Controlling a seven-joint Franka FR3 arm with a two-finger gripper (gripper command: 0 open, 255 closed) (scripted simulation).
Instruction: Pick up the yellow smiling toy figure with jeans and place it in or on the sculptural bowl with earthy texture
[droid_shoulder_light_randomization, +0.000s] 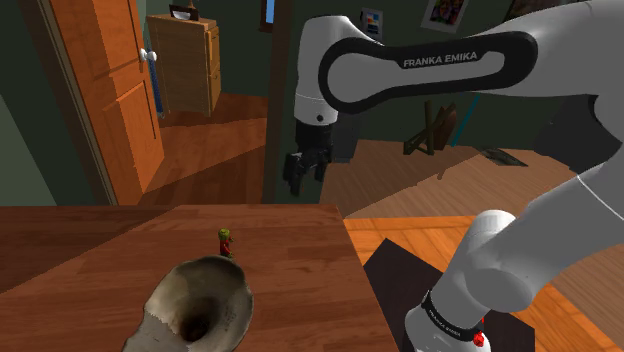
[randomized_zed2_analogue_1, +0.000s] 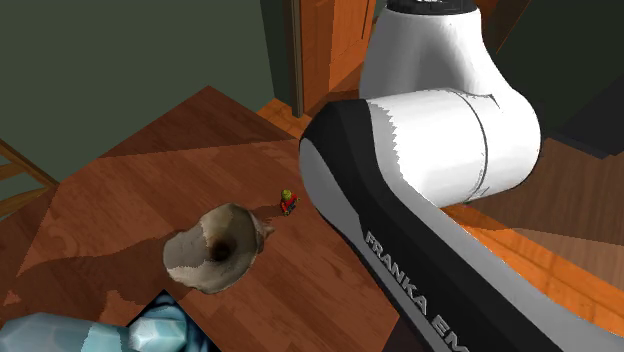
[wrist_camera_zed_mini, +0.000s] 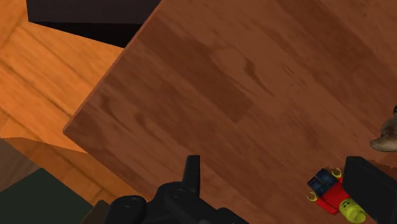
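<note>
White with dark joints, the arm crosses my shoulder view, and I read FRANKA EMIKA in pale letters on its dark link. In the second exterior view the same lettering runs to FRANKA EM at the frame's edge. Below it lies the brown wooden desk. The rough, grey-brown bowl sits toward the desk's near edge, with a dark hollow inside. My claw hangs in the air over the desk's far part, fingers spread wide, touching nothing. The toy figure has a yellow-green head, red torso and blue legs. It stands upright just beyond the bowl's far rim.
</note>
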